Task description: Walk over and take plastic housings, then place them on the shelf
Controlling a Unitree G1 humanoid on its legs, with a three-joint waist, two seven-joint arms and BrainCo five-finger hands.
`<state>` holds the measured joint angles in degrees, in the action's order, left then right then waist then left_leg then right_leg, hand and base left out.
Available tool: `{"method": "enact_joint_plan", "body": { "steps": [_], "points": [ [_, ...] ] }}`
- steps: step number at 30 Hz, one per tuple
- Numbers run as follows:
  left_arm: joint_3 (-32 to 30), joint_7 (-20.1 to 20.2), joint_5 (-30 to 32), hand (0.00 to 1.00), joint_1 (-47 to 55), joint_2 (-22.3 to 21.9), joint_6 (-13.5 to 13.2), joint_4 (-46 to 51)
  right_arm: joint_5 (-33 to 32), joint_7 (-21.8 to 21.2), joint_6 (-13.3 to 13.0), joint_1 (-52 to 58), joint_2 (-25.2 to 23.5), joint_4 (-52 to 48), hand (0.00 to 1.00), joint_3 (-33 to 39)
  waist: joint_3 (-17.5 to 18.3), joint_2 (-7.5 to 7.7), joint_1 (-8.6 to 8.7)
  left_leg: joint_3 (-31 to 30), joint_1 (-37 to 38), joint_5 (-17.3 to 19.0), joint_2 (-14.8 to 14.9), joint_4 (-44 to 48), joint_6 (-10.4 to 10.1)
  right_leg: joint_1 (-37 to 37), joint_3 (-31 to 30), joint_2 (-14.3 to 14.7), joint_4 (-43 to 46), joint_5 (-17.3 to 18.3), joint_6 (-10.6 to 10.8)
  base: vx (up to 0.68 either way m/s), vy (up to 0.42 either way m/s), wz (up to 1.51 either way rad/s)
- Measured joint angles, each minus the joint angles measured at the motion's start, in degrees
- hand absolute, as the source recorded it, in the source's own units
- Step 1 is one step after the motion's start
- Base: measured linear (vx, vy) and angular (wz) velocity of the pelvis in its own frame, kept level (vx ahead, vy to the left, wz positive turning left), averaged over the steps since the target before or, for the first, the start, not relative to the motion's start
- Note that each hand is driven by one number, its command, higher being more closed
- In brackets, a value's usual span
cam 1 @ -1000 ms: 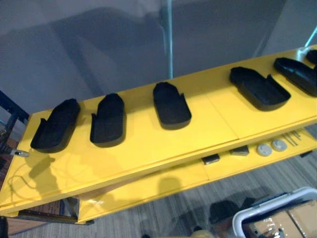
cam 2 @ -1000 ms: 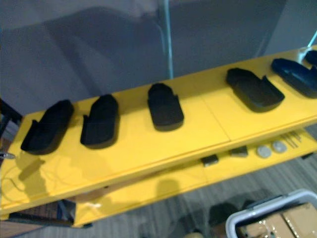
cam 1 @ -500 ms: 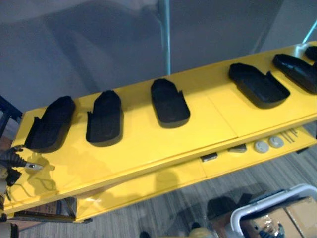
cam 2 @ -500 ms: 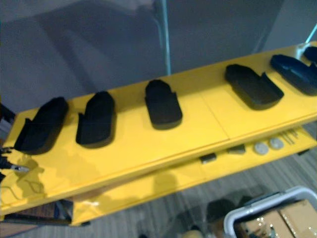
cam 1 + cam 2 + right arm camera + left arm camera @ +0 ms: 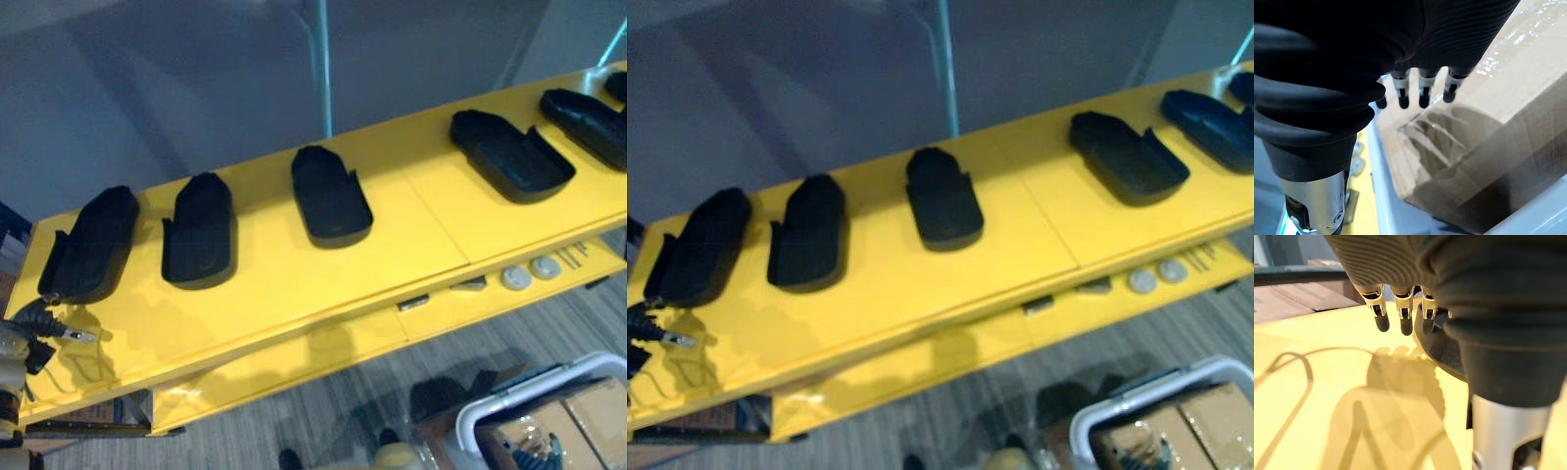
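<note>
In the left eye view we see black plastic housings in a row on the yellow shelf (image 5: 294,284). Each long axis runs near to far. The leftmost housing (image 5: 88,245) slants near-left, the middle housing (image 5: 331,194) lies almost straight, and the fourth housing (image 5: 511,155) slants near-right.

In the left wrist view our left hand (image 5: 1400,318) hangs relaxed and empty above the shelf, just beside a black housing (image 5: 1444,350).

In the right wrist view our right hand (image 5: 1422,90) hangs slack, holding nothing, over a cardboard box (image 5: 1508,112) in a white bin (image 5: 1381,196).
</note>
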<state>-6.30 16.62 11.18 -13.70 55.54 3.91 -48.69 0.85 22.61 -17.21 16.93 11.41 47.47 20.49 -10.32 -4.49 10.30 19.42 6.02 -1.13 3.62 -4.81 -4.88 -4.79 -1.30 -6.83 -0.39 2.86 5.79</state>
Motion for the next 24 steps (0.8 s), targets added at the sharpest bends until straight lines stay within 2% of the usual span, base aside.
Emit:
{"method": "enact_joint_plan", "body": {
  "steps": [13,20,24],
  "points": [
    [0.41,7.55,-0.09,0.00,0.32,0.92,0.30,3.28,0.22,-0.45,0.06,0.43,1.05,-1.70,0.00,-2.26,-0.17,-0.95,-0.03,-0.22,0.24,-0.02,-0.04,0.01,0.02,-0.18,0.06,-0.05,0.22,0.01,0.01,0.00,0.000,0.00],
    [0.75,12.13,-1.45,0.00,0.38,6.64,0.23,6.96,0.20,-0.25,0.06,0.67,1.51,-1.69,0.00,-2.25,-0.02,-1.96,0.00,-0.87,0.15,-0.11,-0.05,0.02,0.10,-0.27,0.58,-0.06,0.43,0.02,0.03,0.00,-0.001,0.02],
    [0.75,14.72,-1.67,0.00,0.37,6.93,0.28,7.10,0.21,-0.22,0.06,0.73,1.52,-1.69,0.00,-2.26,0.06,-2.06,0.07,-1.14,0.08,-0.21,-0.05,0.01,0.19,-0.26,0.84,-0.08,0.63,0.03,0.03,-0.01,-0.001,0.03]
  ]
}}
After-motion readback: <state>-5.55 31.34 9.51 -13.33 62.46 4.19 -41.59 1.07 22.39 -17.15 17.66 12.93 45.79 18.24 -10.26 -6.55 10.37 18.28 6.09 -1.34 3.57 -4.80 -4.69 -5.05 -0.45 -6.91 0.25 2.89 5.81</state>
